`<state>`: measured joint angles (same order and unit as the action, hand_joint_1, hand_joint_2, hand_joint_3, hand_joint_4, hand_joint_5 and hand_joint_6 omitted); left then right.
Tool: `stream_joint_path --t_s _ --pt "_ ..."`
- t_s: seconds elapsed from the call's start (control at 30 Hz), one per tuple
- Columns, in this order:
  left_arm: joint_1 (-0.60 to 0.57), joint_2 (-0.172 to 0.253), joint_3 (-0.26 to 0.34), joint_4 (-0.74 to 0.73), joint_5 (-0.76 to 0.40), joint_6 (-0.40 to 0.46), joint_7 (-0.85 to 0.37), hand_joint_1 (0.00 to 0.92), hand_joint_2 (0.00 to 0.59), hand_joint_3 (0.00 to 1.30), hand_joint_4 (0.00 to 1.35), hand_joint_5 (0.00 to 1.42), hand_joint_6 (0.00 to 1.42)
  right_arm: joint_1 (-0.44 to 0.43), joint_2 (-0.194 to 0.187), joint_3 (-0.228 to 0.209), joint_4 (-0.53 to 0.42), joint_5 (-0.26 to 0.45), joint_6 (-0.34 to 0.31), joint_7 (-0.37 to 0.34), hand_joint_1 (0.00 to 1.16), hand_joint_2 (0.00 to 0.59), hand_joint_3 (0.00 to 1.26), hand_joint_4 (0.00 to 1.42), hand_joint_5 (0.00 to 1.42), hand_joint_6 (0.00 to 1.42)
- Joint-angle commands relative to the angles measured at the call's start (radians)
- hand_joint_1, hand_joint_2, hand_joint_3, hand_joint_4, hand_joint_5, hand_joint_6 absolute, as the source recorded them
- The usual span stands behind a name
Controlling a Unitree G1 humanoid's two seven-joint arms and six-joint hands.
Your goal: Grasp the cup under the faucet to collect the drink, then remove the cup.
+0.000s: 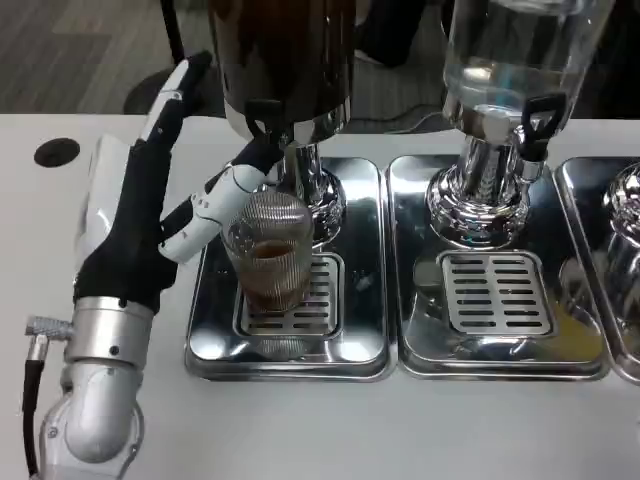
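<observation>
The white and black fingers (215,200) of the left hand (150,215) are spread; one long finger points away toward the back of the bench, while the thumb and a lower finger reach to the side of the ribbed clear glass cup (268,250) near its upper part, but the hand is opening and has let go of the cup. The cup stands upright on the slotted grate of the shiny steel drip tray (288,340), just under the black faucet (268,128) of the dark drink dispenser (285,60), and brown drink fills its lower part. Behind the hand, the silver forearm (100,380) comes up from the lower left corner over the white bench (320,430). Beside the first tray, to the right, a second steel drip tray (498,345) lies under a clear dispenser with water (520,60), and it touches the first tray or nearly so.
</observation>
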<state>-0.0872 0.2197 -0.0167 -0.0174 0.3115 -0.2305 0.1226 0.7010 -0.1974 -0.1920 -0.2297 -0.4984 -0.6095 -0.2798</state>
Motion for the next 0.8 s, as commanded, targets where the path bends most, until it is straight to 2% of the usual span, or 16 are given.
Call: stream_joint_path --t_s 0.03,0.3,0.5,0.63,0.8 --pt "0.027 0.01 0.02 -0.022 -0.026 -0.017 -0.018 0.116 0.066 0.05 0.0 0.11 0.07 -0.001 0.003 -0.002 0.004 0.001 -0.01 -0.004 0.45 0.565 0.21 0.1 0.09 0.0" --pt "0.071 0.043 0.07 -0.078 -0.065 -0.006 -0.061 0.088 0.048 0.0 0.0 0.06 0.02 -0.004 0.004 0.0 0.007 -0.003 -0.008 -0.004 0.45 0.566 0.21 0.1 0.1 0.0" --pt "0.123 0.102 0.128 -0.12 -0.092 0.004 -0.118 0.057 0.041 0.0 0.0 0.03 0.0 -0.012 0.002 0.003 0.013 -0.003 -0.007 -0.003 0.45 0.57 0.21 0.11 0.1 0.0" --pt "0.154 0.134 0.156 -0.123 -0.093 -0.009 -0.136 0.001 0.041 0.0 0.0 0.01 0.0 -0.015 0.003 0.007 0.014 -0.005 -0.006 -0.003 0.45 0.571 0.21 0.11 0.1 0.0" --pt "0.203 0.191 0.177 -0.115 -0.044 -0.049 -0.141 0.0 0.036 0.0 0.0 0.0 0.0 -0.014 0.005 0.009 0.013 -0.006 -0.006 -0.004 0.45 0.571 0.21 0.11 0.1 0.0"
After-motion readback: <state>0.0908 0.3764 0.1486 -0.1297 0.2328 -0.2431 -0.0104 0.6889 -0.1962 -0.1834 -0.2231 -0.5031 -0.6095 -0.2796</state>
